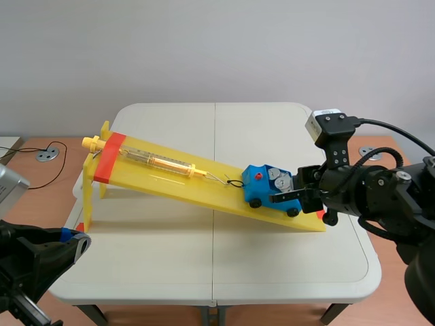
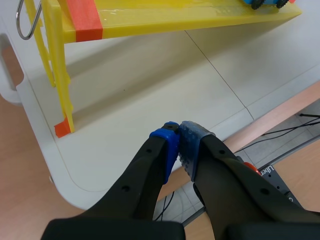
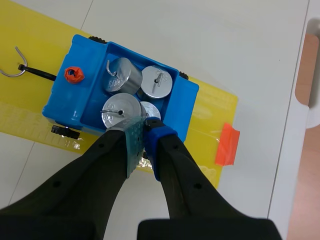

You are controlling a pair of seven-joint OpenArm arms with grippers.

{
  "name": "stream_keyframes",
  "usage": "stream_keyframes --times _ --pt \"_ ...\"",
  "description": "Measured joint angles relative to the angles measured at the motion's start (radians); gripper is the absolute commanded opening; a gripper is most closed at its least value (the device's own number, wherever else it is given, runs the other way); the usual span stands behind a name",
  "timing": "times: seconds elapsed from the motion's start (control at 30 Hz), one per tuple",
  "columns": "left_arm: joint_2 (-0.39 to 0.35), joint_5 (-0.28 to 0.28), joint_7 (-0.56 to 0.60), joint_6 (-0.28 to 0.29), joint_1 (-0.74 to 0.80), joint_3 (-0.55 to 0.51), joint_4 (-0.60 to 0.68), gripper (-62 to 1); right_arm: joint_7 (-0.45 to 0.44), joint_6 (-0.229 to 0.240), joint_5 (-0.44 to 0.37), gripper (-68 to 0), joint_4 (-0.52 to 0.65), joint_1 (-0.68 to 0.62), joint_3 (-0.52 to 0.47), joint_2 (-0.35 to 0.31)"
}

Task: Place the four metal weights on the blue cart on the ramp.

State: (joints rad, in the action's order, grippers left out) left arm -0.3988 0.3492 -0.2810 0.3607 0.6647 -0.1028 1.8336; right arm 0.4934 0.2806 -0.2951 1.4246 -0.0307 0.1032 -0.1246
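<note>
As the cart stands now: blue cart sits at the low end of the yellow ramp, tied by a black tie toward the spring scale up-slope.
Weights: all four metal weights are inside the cart's tub. The near weight and the fourth weight are just ahead of the right fingertips.
Right gripper: fingers shut, tips on top of the fourth weight. Its hook is hidden under the pads. I read this as a pinch on that hook, not confirmed.
Left gripper: pads pressed together, holding nothing, over the table edge near the ramp's high-end legs, well apart from the cart.
Step (judgement): let go of the last weight and clear out.
How: part the fingers only slightly, then back off straight along the finger axis with no sideways drift.
Risk: the teal pad is beside the near weight's hook and could snag it. Any push on the cart loads the spring and rolls it.
</note>
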Motion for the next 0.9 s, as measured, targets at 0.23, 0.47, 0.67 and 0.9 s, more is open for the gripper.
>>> stream_keyframes --times 0.23,0.47,0.67,0.9 --pt "0.000 0.000 0.000 0.000 0.000 0.000 0.000 -56.9 -0.098 0.050 -0.006 -66.9 0.050 -0.031 -0.038 0.000" --pt "0.000 0.000 0.000 0.000 0.000 0.000 0.000 -56.9 -0.092 0.121 -0.073 -66.9 0.230 -0.126 -0.142 -0.023" --pt "0.000 0.000 0.000 0.011 0.000 0.000 0.001 -56.9 -0.069 0.137 -0.144 -66.9 0.396 -0.244 -0.267 -0.094" --pt "0.053 -0.031 -0.004 0.046 0.000 0.000 0.062 -56.9 -0.069 0.229 -0.195 -66.9 0.457 -0.422 -0.396 -0.210"
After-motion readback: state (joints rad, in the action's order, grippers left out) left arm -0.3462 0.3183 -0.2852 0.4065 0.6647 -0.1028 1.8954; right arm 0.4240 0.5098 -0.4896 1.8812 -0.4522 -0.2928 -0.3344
